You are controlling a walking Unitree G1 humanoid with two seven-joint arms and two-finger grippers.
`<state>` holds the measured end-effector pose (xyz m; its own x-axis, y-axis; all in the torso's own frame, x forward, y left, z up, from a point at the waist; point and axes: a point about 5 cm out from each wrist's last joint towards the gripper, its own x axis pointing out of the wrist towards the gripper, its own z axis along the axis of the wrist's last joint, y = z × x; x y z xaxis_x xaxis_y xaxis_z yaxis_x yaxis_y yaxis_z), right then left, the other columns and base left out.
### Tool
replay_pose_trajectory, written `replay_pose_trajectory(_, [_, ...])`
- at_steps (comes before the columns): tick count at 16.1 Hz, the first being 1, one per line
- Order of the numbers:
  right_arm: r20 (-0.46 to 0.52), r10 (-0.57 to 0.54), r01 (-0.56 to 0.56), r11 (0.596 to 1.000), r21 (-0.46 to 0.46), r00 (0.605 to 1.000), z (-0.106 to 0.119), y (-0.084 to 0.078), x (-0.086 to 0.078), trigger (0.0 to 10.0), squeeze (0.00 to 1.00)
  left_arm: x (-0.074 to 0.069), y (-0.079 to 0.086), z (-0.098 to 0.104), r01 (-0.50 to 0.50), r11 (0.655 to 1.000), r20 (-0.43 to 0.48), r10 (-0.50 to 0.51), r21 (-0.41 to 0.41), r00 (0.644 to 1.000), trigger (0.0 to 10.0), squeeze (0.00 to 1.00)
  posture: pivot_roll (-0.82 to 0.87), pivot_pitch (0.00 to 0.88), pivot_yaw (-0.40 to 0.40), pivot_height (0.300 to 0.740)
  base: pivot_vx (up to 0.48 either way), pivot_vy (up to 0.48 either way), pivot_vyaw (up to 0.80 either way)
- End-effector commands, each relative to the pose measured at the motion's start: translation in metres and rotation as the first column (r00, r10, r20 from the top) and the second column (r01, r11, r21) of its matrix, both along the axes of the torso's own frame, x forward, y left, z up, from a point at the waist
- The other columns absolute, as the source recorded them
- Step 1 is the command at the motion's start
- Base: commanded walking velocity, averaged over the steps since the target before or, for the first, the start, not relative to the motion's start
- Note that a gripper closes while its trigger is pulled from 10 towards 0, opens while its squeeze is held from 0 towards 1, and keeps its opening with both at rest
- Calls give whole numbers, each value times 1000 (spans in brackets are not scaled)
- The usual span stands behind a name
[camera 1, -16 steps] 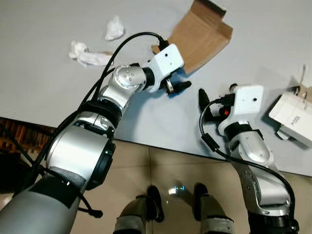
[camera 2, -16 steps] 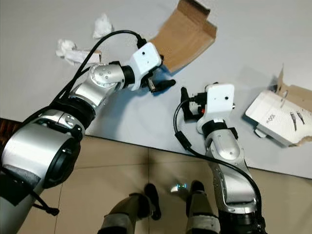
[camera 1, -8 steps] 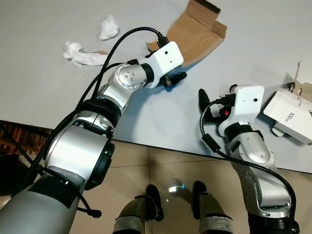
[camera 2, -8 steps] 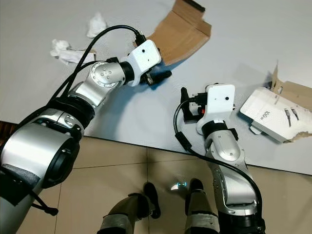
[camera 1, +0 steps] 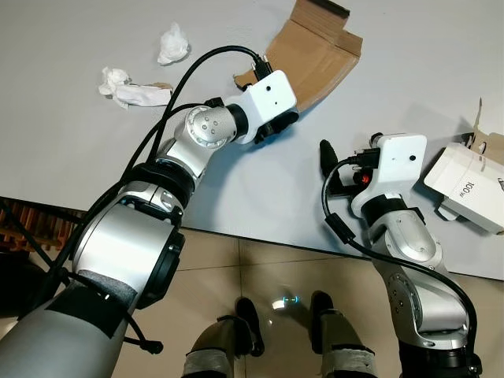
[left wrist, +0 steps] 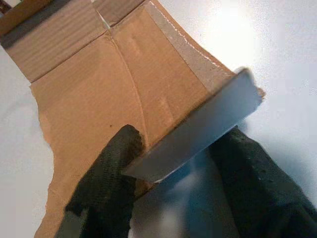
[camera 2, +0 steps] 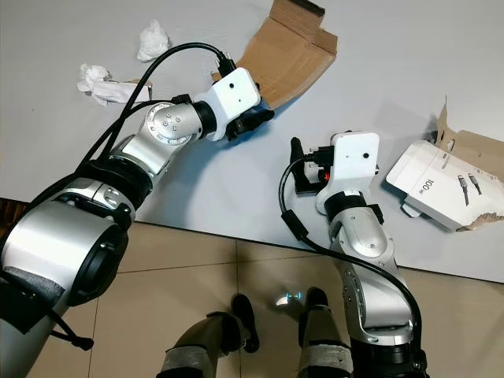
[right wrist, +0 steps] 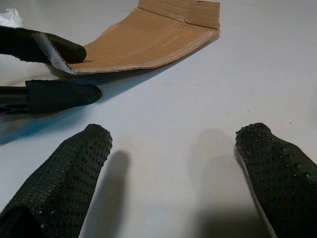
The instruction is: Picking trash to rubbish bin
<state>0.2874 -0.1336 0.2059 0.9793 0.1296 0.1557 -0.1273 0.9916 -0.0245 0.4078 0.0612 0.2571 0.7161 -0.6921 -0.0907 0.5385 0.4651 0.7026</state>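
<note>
The torn brown cardboard piece (camera 1: 315,49) is observed lying on the grey bench (camera 1: 71,142). Its near edge is straddled by the left tool (left wrist: 178,168), one finger above and one below, not fully pinched. The right tool (right wrist: 178,178) is held spread above bare bench. Crumpled tissues (camera 1: 134,92) and a white box (camera 1: 471,184) are noted well apart.
</note>
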Motion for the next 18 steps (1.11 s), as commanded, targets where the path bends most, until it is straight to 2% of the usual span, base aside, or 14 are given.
replay_pose_trajectory(1, [-18,4,-3,1000,16,1000,-3,1,0,10000,0,0,16,-25,-50,997,-63,53,51,997,0,0,-215,375,181,740,0,0,0])
replay_pose_trajectory(7, [-13,16,-16,1000,18,1000,-2,4,2,10000,0,-1,16,-31,-46,998,-59,49,49,997,0,0,-214,369,175,740,0,0,0])
replay_pose_trajectory(15, [-14,26,-26,999,21,1000,-4,7,6,10000,0,0,21,-25,-74,997,-8,74,27,997,0,0,-206,348,180,740,0,0,0])
replay_pose_trajectory(16, [-12,25,-25,999,21,1000,-4,7,7,10000,0,1,20,-21,-83,996,31,82,15,996,5922,0,-202,342,181,740,0,0,0])
replay_pose_trajectory(17, [-10,22,-22,1000,22,1000,-4,7,8,10000,0,1,20,-16,-96,995,92,95,3,991,10000,0,-196,334,183,740,0,0,0])
replay_pose_trajectory(18, [-7,22,-22,999,25,1000,-4,7,11,10000,0,1,20,-8,-125,992,199,125,-11,972,10000,0,-187,318,183,740,0,0,0])
